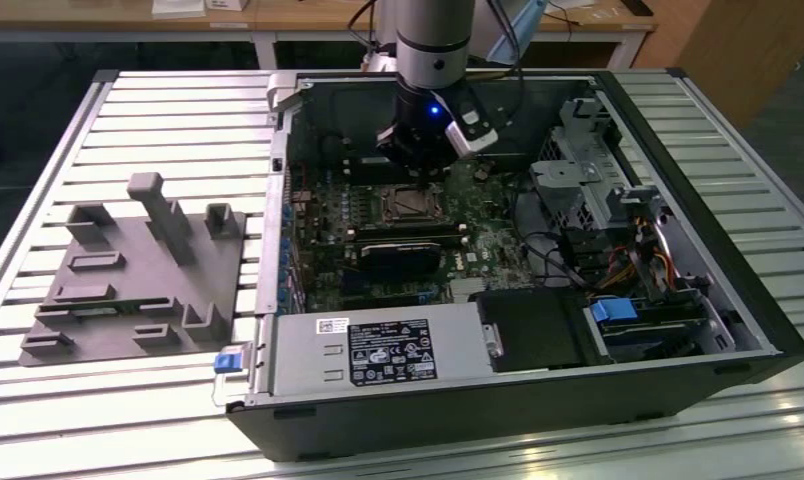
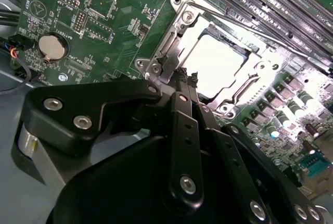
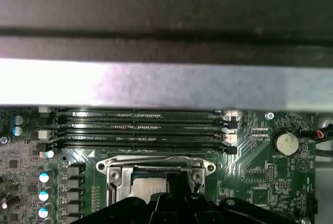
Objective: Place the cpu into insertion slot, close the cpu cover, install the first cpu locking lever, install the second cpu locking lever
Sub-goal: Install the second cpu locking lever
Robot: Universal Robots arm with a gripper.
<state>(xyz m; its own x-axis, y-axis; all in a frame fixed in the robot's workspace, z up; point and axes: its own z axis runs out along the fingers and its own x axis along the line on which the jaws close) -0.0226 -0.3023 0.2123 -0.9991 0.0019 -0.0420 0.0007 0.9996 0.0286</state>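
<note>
Black-fingered tool [image 2: 186, 75] hangs over the socket inside the open PC case, fingertips pressed together, clenched w/ nothing visibly between them, tips right at the edge of the thin silver metal cpu cover [image 2: 171, 41]. Cover lies flat over the square insertion slot [image 2: 250, 86] on the green motherboard [image 2: 104, 5]; pale silver-grey square cpu [image 2: 218, 65] sits in the slot, showing thru the cover's window. Round silver coin battery [image 2: 52, 47] nearby. Case rests on the slatted metal counter [image 1: 175, 110], beside a grey plastic fixture block [image 1: 135, 270].
</note>
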